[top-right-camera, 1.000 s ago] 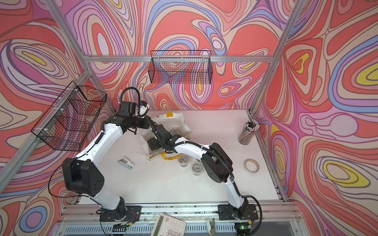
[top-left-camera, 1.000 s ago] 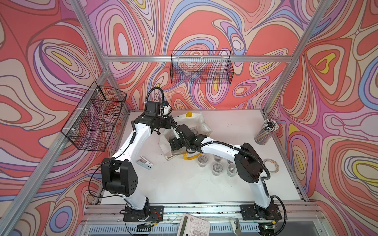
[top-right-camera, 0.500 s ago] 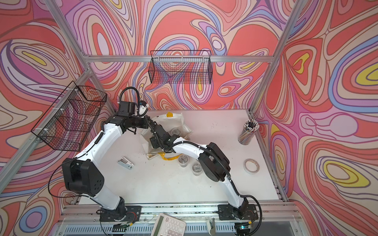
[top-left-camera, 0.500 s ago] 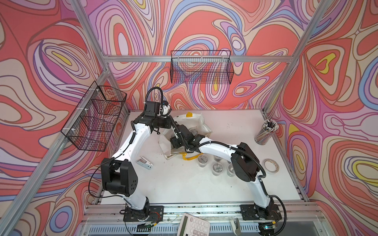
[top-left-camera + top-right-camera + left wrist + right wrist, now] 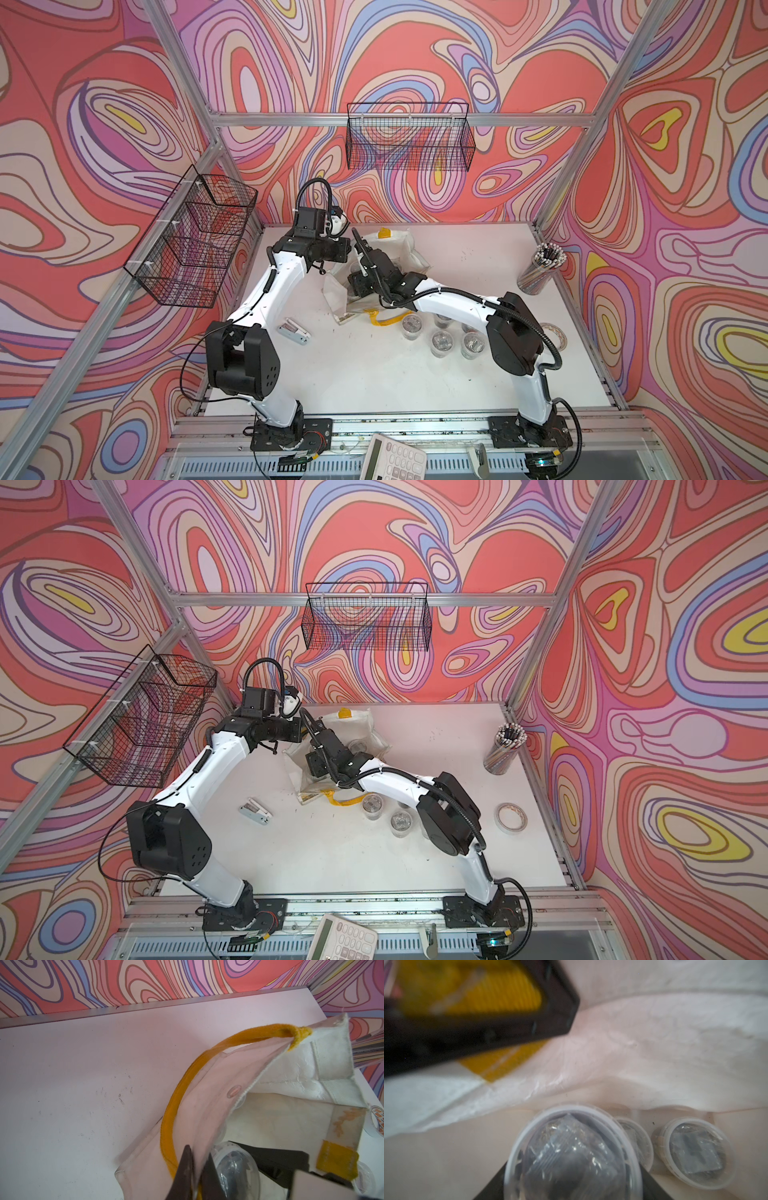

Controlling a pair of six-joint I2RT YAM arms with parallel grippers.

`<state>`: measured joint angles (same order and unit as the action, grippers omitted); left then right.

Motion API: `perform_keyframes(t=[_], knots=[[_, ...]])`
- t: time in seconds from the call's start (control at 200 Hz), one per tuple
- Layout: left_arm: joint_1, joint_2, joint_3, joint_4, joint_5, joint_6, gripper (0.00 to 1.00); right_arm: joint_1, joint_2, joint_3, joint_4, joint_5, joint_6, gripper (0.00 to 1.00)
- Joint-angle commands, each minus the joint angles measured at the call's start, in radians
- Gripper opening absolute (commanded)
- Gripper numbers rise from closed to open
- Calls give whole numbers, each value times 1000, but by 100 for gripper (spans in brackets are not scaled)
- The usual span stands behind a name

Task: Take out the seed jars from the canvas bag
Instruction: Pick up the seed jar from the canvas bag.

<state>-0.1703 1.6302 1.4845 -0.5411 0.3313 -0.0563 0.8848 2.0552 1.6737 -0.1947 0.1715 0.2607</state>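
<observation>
While the left gripper [image 5: 195, 1169] pinches the rim of the canvas bag [image 5: 332, 1059], the right gripper [image 5: 572, 1186] is inside the bag, clamped on a seed jar [image 5: 571, 1153], lid facing the mouth, so I'd pull straight out.

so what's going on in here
Two robot arms are emptying a canvas bag of seed jars. The left gripper is pinched on the bag's rim by the yellow handle, holding it open. The right gripper is inside the bag, closed around one seed jar, with two more jars lying beside it. Out on the table, several jars stand near the bag's mouth.
</observation>
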Motion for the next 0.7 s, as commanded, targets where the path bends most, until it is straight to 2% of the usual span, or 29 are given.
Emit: perform_keyframes(t=[0.0, 0.3, 0.501, 0.696], knots=[[-1, -35, -4, 32, -6, -2, 0, 2, -61, -25, 28, 17, 19, 48], [-1, -29, -10, 33, -9, -3, 0, -4, -158, -76, -3, 22, 42, 48], [1, -20, -15, 30, -18, -3, 0, 0, -347, -163, -76, 32, 36, 47], [0, -11, -20, 33, -32, -2, 0, 80, -564, -291, -200, 185, 70, 48]])
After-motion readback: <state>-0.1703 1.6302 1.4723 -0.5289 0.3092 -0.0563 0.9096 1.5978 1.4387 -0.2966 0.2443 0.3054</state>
